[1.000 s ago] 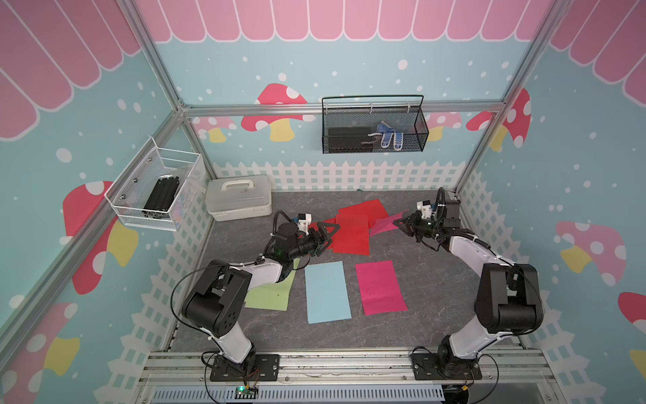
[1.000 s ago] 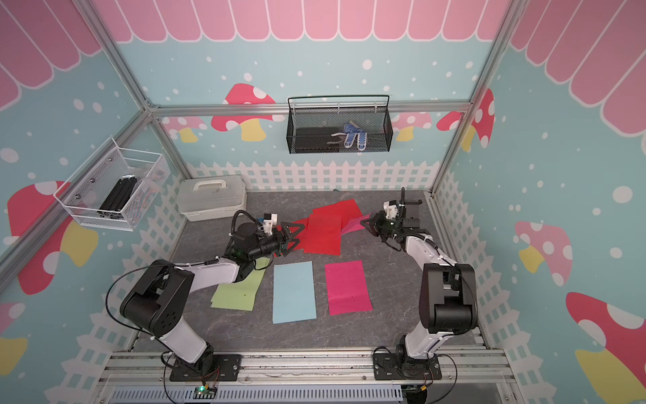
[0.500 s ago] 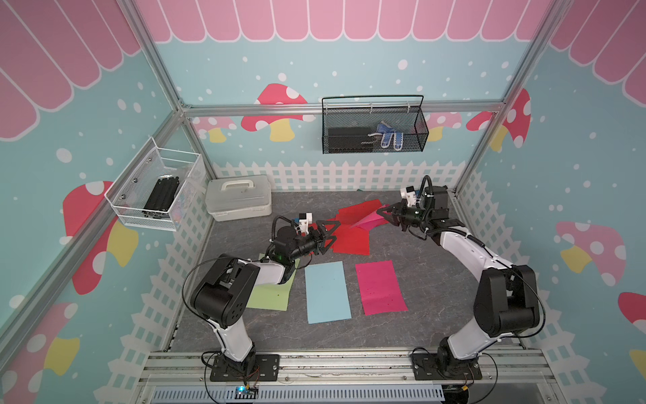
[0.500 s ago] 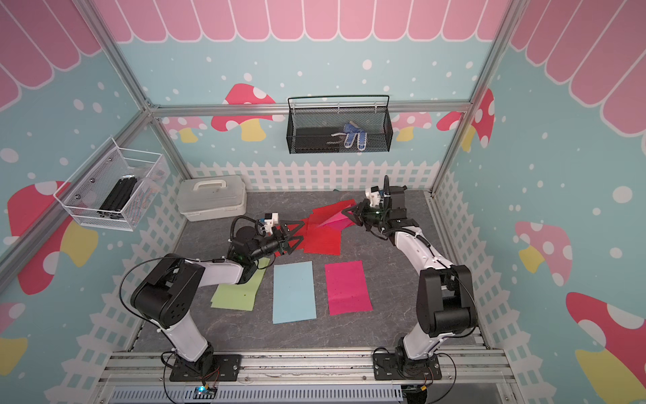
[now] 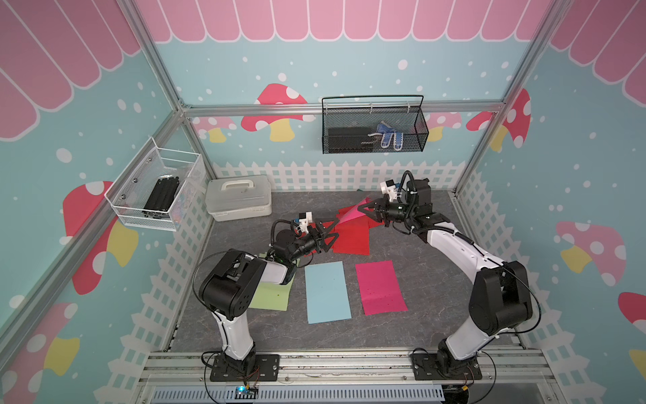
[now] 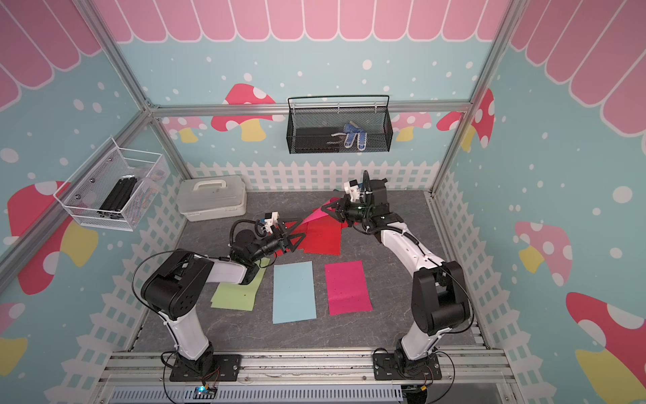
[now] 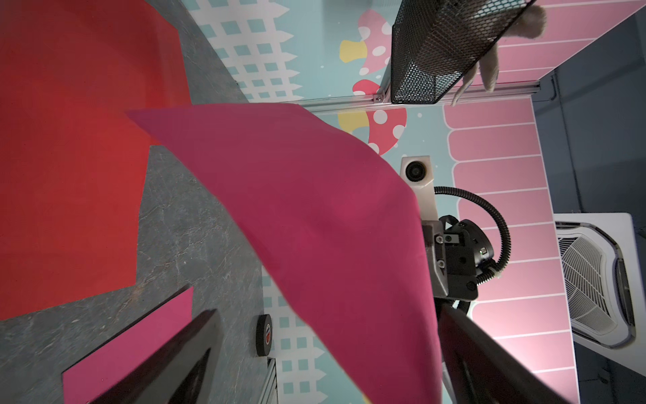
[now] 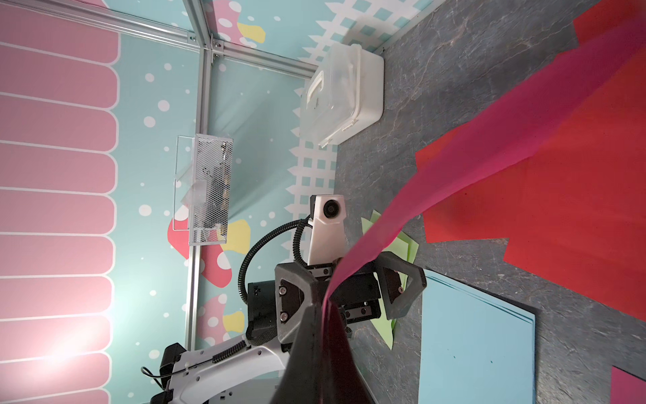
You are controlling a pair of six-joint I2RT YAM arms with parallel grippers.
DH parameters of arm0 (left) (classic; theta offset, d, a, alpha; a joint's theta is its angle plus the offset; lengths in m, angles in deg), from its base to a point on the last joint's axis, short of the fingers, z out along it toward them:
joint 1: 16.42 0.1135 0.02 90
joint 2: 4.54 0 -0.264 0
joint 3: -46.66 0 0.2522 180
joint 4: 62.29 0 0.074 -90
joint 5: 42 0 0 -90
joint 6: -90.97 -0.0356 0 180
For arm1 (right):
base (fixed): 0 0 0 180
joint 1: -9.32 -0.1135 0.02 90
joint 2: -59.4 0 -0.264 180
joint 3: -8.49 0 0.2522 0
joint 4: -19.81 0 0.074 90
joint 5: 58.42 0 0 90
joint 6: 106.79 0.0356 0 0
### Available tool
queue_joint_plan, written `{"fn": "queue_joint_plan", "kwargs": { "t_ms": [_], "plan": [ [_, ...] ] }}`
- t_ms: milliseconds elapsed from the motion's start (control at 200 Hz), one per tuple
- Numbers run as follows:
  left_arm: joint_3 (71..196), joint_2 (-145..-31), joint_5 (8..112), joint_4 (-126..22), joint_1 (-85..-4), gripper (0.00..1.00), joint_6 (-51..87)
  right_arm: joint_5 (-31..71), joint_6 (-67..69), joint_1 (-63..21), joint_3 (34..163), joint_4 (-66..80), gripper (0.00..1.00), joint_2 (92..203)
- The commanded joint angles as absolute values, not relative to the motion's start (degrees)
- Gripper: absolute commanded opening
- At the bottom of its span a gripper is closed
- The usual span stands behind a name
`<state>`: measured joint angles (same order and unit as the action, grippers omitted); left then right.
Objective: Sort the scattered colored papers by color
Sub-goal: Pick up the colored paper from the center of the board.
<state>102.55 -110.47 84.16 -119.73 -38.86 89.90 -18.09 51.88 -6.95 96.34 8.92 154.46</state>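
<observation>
My right gripper (image 5: 363, 209) (image 6: 327, 208) (image 8: 323, 307) is shut on the edge of a magenta-pink paper (image 5: 349, 218) (image 7: 314, 227) (image 8: 454, 164), holding it lifted and slanted over the red papers (image 5: 351, 239) (image 8: 559, 217). The sheet's free end reaches between the wide-open fingers of my left gripper (image 5: 330, 236) (image 6: 297, 232) (image 7: 325, 332), which does not clamp it. Nearer the front, flat on the table, lie a light green paper (image 5: 271, 297), partly under the left arm, a light blue paper (image 5: 327, 292) and a magenta-pink paper (image 5: 381, 286).
A white lidded box (image 5: 239, 203) stands at the back left of the grey table (image 5: 437, 280). A black tape roll (image 7: 264, 335) sits by the fence. A black mesh basket (image 5: 374, 129) and a white wire basket (image 5: 157, 190) hang on the walls.
My right gripper has moved left and up from the back right, carrying the magenta-pink paper over the red papers toward the left gripper. The left gripper has stayed open and nearly in place.
</observation>
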Motion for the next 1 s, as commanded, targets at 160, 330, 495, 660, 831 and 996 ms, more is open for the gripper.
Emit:
{"fn": "queue_joint_plan", "kwargs": {
  "t_ms": [160, 330, 495, 660, 831, 996],
  "plan": [
    [103.08, -112.03, 83.55, -125.64, -38.12, 0.99, 93.11, -19.65, 53.88, -8.53, 95.25, 11.03, 0.00, 155.09],
    [103.59, -112.63, 83.88, -125.19, -37.82, 0.99, 92.82, -20.88, 53.45, -8.83, 94.59, 10.50, 0.00, 154.48],
    [104.27, -114.12, 83.77, -126.29, -37.79, 0.99, 93.30, -21.68, 51.44, -9.35, 93.31, 8.02, 0.00, 153.58],
    [105.14, -115.25, 84.01, -126.58, -37.73, 0.99, 93.61, -24.10, 48.57, -10.01, 91.28, 4.70, 0.00, 152.13],
    [105.66, -115.68, 84.10, -126.83, -37.57, 0.99, 93.78, -24.18, 45.74, -10.02, 89.24, 1.02, 0.00, 150.46],
    [105.36, -115.15, 84.12, -126.75, -37.39, 0.99, 93.75, -22.65, 43.24, -10.02, 88.26, -2.27, 0.00, 149.36]
  ]
}}
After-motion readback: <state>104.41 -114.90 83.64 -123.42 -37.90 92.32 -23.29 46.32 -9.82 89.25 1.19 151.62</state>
